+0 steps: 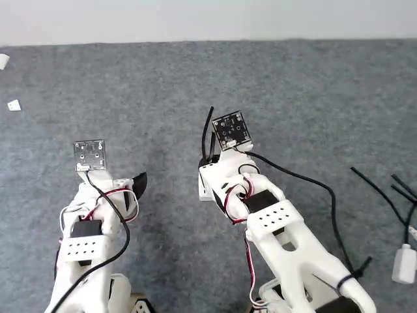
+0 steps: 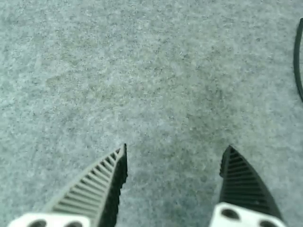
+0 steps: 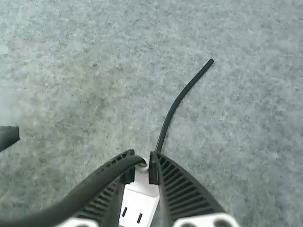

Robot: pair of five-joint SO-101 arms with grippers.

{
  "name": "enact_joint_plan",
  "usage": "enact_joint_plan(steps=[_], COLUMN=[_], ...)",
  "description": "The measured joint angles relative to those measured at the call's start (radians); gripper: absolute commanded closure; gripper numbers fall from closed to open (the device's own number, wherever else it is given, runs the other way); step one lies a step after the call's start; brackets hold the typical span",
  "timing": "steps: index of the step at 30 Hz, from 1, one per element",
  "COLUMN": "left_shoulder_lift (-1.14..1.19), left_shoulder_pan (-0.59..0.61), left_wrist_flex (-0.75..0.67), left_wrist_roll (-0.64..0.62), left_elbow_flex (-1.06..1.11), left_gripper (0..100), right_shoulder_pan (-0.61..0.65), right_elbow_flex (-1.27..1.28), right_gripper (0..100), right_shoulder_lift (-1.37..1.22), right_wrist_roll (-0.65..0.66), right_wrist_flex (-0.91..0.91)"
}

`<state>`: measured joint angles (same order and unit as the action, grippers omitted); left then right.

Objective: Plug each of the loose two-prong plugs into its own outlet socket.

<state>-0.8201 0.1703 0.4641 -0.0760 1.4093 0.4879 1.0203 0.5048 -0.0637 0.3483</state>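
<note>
While hanging low over the middle of the grey felt-covered table (image 1: 313, 85), clenches the right gripper (image 3: 141, 160) on the thin black cable of a white plastic socket block with two slots (image 3: 137, 203), jaws pinching it where it leaves the block. Seemingly readies the socket for a plug. Shows the left gripper (image 2: 177, 149) released, jaws spread wide over bare felt toward the left edge, grasping nothing, presumably free to fetch. Places a small white plug-like body with black leads (image 1: 404, 263) at the right edge, well apart from both arms; cannot tell its prongs. Suggests little done yet: no plug seated in the held socket.
</note>
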Motion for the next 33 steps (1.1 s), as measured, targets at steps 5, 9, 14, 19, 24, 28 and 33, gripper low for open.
enact_joint_plan(steps=[5, 9, 14, 19, 24, 28, 33], left_shoulder_lift=[0.0, 0.0, 0.0, 0.0, 0.0, 0.0, 0.0], left_shoulder_pan=[0.0, 0.0, 0.0, 0.0, 0.018, 0.02, 0.021], left_wrist_flex=[-0.002, -0.002, -0.002, -0.002, -0.002, -0.002, -0.002], left_wrist_roll=[0.0, 0.0, 0.0, 0.0, 0.0, 0.0, 0.0], left_elbow_flex=[0.005, 0.005, 0.005, 0.005, 0.005, 0.005, 0.005], left_gripper=[70, 70, 70, 70, 70, 70, 70], right_shoulder_pan=[0.0, -0.002, -0.002, -0.002, 0.0, 0.002, 0.029], right_elbow_flex=[0.0, -0.002, -0.017, -0.018, -0.032, -0.052, -0.055], right_gripper=[99.0, 99.0, 99.0, 99.0, 99.0, 99.0, 99.1], right_shoulder_lift=[-0.005, -0.068, -0.104, -0.104, -0.104, -0.103, -0.101], right_wrist_roll=[0.0, 0.0, 0.0, 0.0, 0.0, 0.015, 0.06], right_wrist_flex=[-0.028, -0.054, -0.054, -0.025, 0.084, 0.14, 0.153])
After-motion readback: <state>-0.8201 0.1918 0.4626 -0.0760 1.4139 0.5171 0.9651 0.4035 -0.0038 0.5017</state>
